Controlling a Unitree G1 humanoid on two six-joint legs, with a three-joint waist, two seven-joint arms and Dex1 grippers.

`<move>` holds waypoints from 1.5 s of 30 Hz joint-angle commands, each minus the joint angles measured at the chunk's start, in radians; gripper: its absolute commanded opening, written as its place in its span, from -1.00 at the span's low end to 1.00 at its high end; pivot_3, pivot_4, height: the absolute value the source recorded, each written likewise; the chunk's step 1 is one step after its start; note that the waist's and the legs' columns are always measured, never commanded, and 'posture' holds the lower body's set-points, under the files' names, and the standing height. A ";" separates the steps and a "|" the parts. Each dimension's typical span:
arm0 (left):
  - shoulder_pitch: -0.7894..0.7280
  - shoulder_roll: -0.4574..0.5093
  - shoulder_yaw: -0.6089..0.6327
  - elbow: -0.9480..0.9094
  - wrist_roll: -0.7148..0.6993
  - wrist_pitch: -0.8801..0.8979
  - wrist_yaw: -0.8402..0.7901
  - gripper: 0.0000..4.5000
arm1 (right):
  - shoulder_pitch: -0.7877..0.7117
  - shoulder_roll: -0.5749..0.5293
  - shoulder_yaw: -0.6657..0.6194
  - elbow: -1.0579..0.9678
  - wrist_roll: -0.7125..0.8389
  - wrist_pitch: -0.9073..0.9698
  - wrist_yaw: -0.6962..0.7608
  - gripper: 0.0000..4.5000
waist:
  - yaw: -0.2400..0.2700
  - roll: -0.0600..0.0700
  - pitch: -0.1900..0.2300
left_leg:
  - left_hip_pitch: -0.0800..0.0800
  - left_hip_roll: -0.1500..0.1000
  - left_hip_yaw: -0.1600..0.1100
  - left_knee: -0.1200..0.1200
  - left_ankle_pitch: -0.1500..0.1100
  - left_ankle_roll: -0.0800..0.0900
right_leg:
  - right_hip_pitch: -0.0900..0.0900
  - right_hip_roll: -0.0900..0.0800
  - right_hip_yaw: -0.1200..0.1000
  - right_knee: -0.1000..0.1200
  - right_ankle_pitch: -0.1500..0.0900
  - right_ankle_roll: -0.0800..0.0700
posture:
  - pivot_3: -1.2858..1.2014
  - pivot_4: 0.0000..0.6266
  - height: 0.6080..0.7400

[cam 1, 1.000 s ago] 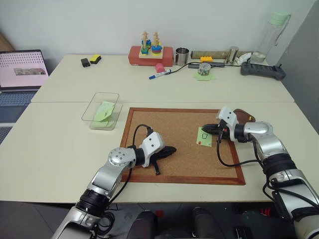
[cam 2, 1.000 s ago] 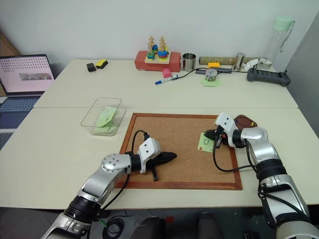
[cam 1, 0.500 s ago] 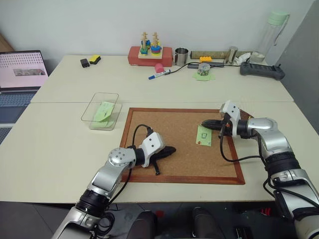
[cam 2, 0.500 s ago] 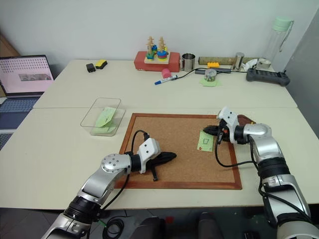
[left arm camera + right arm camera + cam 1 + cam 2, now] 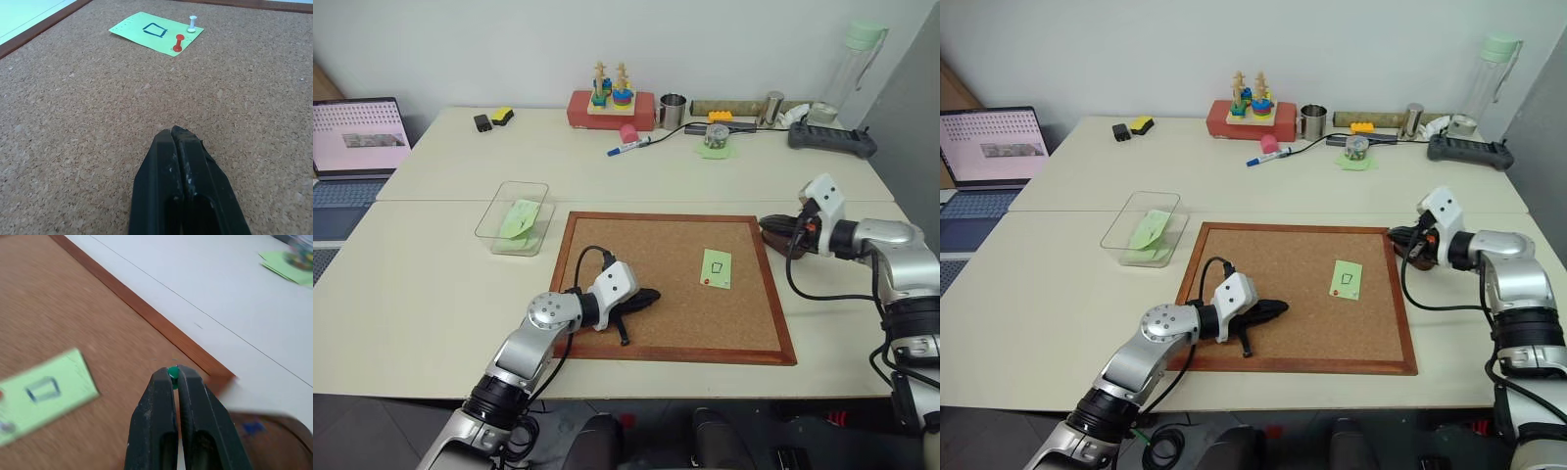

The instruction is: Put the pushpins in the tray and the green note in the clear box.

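Observation:
The pale green note [image 5: 716,267] with a drawn rectangle lies on the cork board [image 5: 636,245], right of its middle. A red pushpin [image 5: 178,44] and a white one [image 5: 192,23] stand in its edge. My right gripper [image 5: 770,227] is shut on a green pushpin [image 5: 172,373], just past the board's right frame and above the dark brown tray [image 5: 1418,258]. My left gripper [image 5: 651,297] is shut with nothing in it and rests on the cork left of the note. The clear box [image 5: 489,227] sits left of the board with green notes inside.
A laptop [image 5: 357,137] stands at the far left. Along the back of the table are a red block with a stacking toy [image 5: 610,103], a metal cup [image 5: 671,110], a marker [image 5: 628,147], a black controller [image 5: 829,139] and a tall bottle [image 5: 847,69].
My right gripper has lifted off the note's top corner and swung right, past the board's frame to above the tray, carrying the green pushpin. The left arm has stayed still.

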 commanded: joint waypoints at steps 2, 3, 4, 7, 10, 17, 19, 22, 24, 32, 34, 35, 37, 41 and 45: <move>0.025 0.003 -0.031 0.041 0.045 0.033 0.003 -1.00 | -0.015 -0.024 -0.029 0.118 -0.069 -0.039 -0.138 -0.99 | 0.000 0.000 0.000 | 0.000 0.000 0.001 0.001 0.000 0.000 | 0.000 0.000 0.000 0.000 0.000 0.000 | 0.03 -0.52 1.00; 0.025 0.002 -0.032 0.041 0.046 0.033 0.003 -1.00 | -0.017 -0.023 -0.024 0.137 -0.076 -0.044 -0.144 -0.99 | -0.001 0.000 0.000 | 0.000 0.000 0.001 0.001 0.000 0.000 | 0.000 0.000 0.001 0.000 0.000 0.000 | 0.03 -0.52 1.00; 0.025 0.002 -0.032 0.040 0.048 0.033 0.004 -1.00 | -0.022 -0.020 -0.022 0.160 -0.083 -0.050 -0.156 -0.99 | -0.001 0.000 0.000 | 0.000 0.000 0.002 0.001 0.000 0.000 | 0.000 0.000 0.001 0.000 0.000 0.000 | 0.03 -0.52 1.00; 0.025 0.000 -0.031 0.040 0.052 0.033 0.006 -1.00 | -0.037 -0.013 -0.025 0.209 -0.089 -0.062 -0.177 -0.76 | -0.001 0.001 0.000 | 0.000 0.000 0.002 0.001 0.000 0.000 | 0.000 0.000 0.000 0.000 0.000 0.000 | 0.03 -0.52 1.00; 0.027 0.000 -0.030 0.039 0.055 0.032 0.007 -1.00 | -0.047 -0.010 -0.034 0.224 -0.082 -0.065 -0.176 -0.47 | -0.001 0.001 0.000 | 0.000 0.000 0.002 0.001 0.000 0.000 | 0.000 0.000 0.000 0.000 0.000 0.000 | 0.03 -0.52 1.00; 0.029 -0.002 -0.028 0.038 0.056 0.032 0.009 -1.00 | -0.044 -0.028 -0.049 0.167 -0.060 -0.064 -0.147 0.19 | -0.001 0.001 0.000 | 0.000 0.000 0.002 0.001 0.000 0.000 | 0.001 0.000 0.000 0.000 0.000 0.000 | 0.03 -0.52 1.00; 0.030 -0.001 -0.029 0.037 0.056 0.033 0.009 -1.00 | -0.010 -0.051 -0.040 0.080 -0.044 -0.066 -0.077 0.41 | -0.001 0.001 0.000 | 0.000 0.000 0.002 0.000 0.000 0.000 | 0.001 0.000 0.000 0.000 0.000 0.000 | 0.03 -0.52 1.00; 0.032 0.001 -0.029 0.036 0.056 0.033 0.007 -1.00 | 0.065 -0.082 -0.010 -0.074 -0.016 -0.076 0.038 0.41 | -0.001 0.001 -0.001 | 0.000 0.000 0.001 0.000 0.000 0.000 | 0.001 0.000 0.000 0.000 0.000 0.000 | 0.03 -0.52 1.00; 0.032 0.002 -0.029 0.035 0.056 0.033 0.005 -1.00 | 0.117 -0.086 0.000 -0.188 0.021 -0.053 0.100 0.41 | -0.001 0.001 -0.001 | 0.000 0.000 0.001 0.000 0.000 0.000 | 0.001 0.000 -0.001 0.000 0.000 0.000 | 0.03 -0.52 1.00; 0.036 0.006 -0.027 0.025 0.059 0.038 0.005 -1.00 | 0.262 0.007 0.065 -0.500 0.096 0.049 0.104 0.41 | -0.001 0.001 -0.001 | 0.000 0.000 -0.002 0.001 0.000 0.000 | 0.001 0.000 0.000 0.000 -0.003 0.005 | 0.03 -0.52 1.00; 0.036 0.007 -0.025 0.026 0.059 0.038 0.004 -1.00 | 0.265 0.023 0.083 -0.496 0.083 0.043 0.093 0.41 | -0.001 0.001 -0.001 | 0.000 0.000 -0.002 0.001 0.000 0.000 | 0.001 0.000 0.000 0.000 -0.002 0.004 | 0.03 -0.52 1.00; 0.035 0.008 -0.025 0.026 0.059 0.038 0.004 -1.00 | 0.266 0.027 0.090 -0.490 0.078 0.037 0.092 0.41 | 0.000 0.001 -0.001 | 0.000 0.000 -0.002 0.001 0.000 0.000 | 0.001 0.000 0.000 0.000 -0.002 0.004 | 0.03 -0.52 1.00; 0.034 0.010 -0.024 0.027 0.059 0.038 0.003 -1.00 | 0.262 0.038 0.105 -0.476 0.070 0.023 0.093 0.41 | 0.001 0.001 -0.001 | 0.000 0.000 -0.002 0.001 0.000 0.000 | 0.001 0.000 -0.001 -0.001 0.000 0.001 | 0.03 -0.52 1.00; 0.035 0.012 -0.023 0.023 0.059 0.041 0.002 -1.00 | 0.263 0.047 0.117 -0.452 0.071 0.006 0.113 0.41 | 0.001 0.001 -0.001 | 0.000 0.000 -0.003 0.000 0.000 0.000 | 0.001 0.000 -0.001 -0.001 0.000 0.001 | 0.03 -0.52 1.00; 0.042 0.016 -0.021 0.012 0.058 0.045 0.004 -1.00 | 0.269 0.055 0.124 -0.418 0.060 -0.015 0.114 0.41 | 0.000 0.001 -0.001 | 0.000 0.000 -0.002 0.000 0.000 0.000 | 0.001 0.000 -0.001 -0.001 0.000 0.001 | 0.03 -0.52 1.00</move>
